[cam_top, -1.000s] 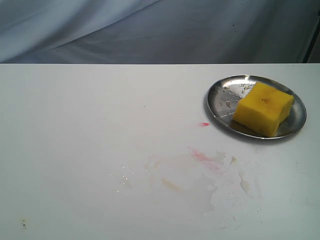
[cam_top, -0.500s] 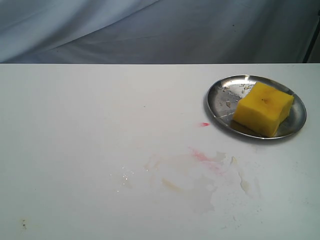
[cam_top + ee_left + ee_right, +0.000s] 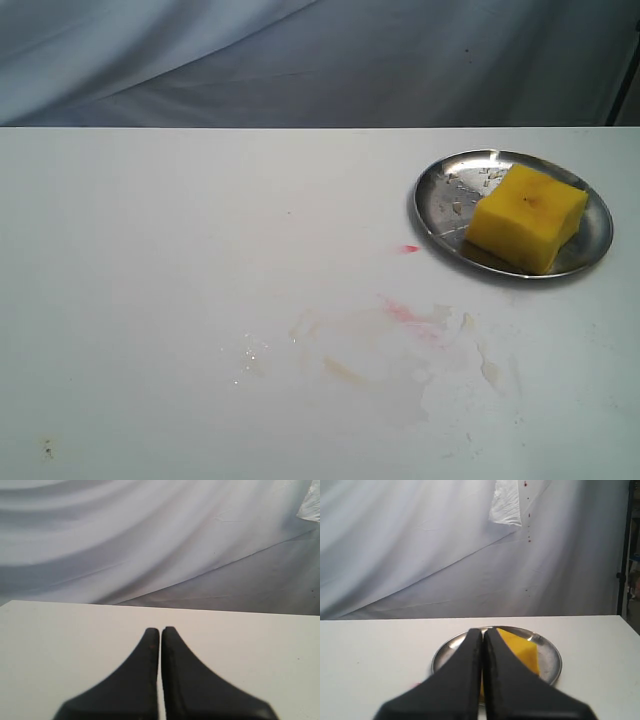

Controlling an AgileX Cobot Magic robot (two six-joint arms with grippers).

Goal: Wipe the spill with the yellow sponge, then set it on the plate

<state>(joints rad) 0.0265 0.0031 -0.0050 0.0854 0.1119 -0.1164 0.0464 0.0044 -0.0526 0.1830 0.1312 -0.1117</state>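
The yellow sponge lies on the steel plate at the right rear of the white table; no gripper touches it. A thin pale yellowish-beige smear of the spill and faint wet patches remain on the table in front of the plate. Neither arm shows in the exterior view. My right gripper is shut and empty, pointing at the plate with the sponge partly hidden behind its fingers. My left gripper is shut and empty over bare table.
Pink-red streaks and a red dot mark the table near the plate. A small dark speck sits at the front left. Grey-white cloth hangs behind the table's far edge.
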